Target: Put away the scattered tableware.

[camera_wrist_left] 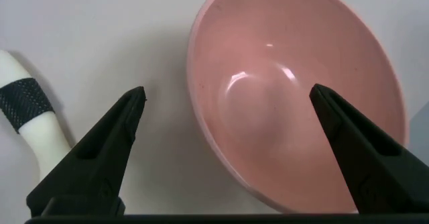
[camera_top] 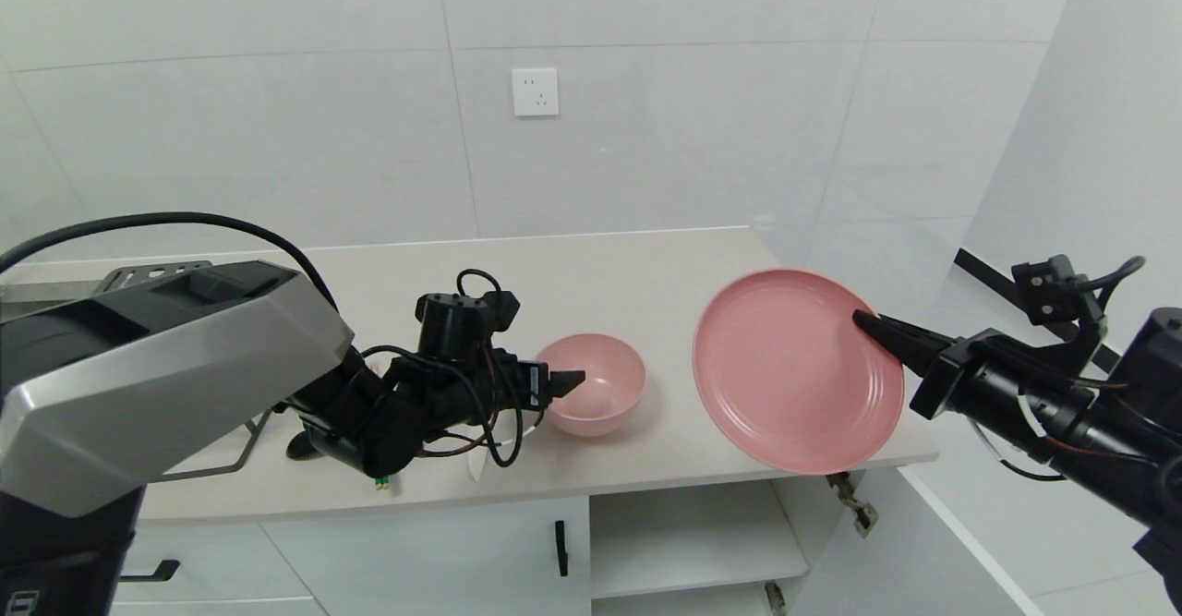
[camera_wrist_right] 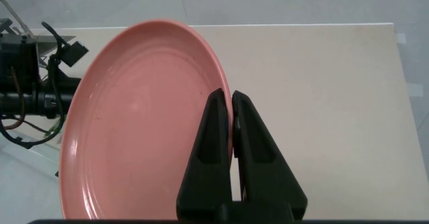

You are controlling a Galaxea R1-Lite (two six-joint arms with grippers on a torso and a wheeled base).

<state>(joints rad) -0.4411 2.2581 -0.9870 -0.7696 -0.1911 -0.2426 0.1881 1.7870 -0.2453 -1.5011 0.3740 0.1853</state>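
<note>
A pale counter (camera_top: 600, 274) is running along a wall of large white tiles, with a white socket (camera_top: 535, 91) sitting on the wall above its middle. A second tiled wall is closing the room on the right, past the counter's right end. Under the counter, white cabinets are showing a black handle (camera_top: 560, 547), and beside it an open bay is showing a white shelf (camera_top: 693, 551), with the door (camera_top: 923, 551) swung out to the right. A pink bowl (camera_top: 596, 394) is standing upright on the counter near its front edge, about at the middle. The left fingers (camera_top: 565, 381) are hovering at the bowl's left rim, spread wide and holding nothing; from the left wrist, one finger (camera_wrist_left: 100, 163) is lying over bare counter outside the bowl (camera_wrist_left: 295, 96) and the other over its hollow. A white handle (camera_wrist_left: 30, 127) with a black band is lying on the counter just left of the bowl. The right fingers (camera_top: 886, 332) are pinching the right rim of a pink plate (camera_top: 785, 367), pressed together on it. The plate is tilting with its face towards the left and near side, over the counter's right end. From the right wrist, the fingers (camera_wrist_right: 216, 143) are clamping the plate (camera_wrist_right: 141, 117) at its edge. A metal rack (camera_top: 235, 454) is lying on the counter at the far left.
</note>
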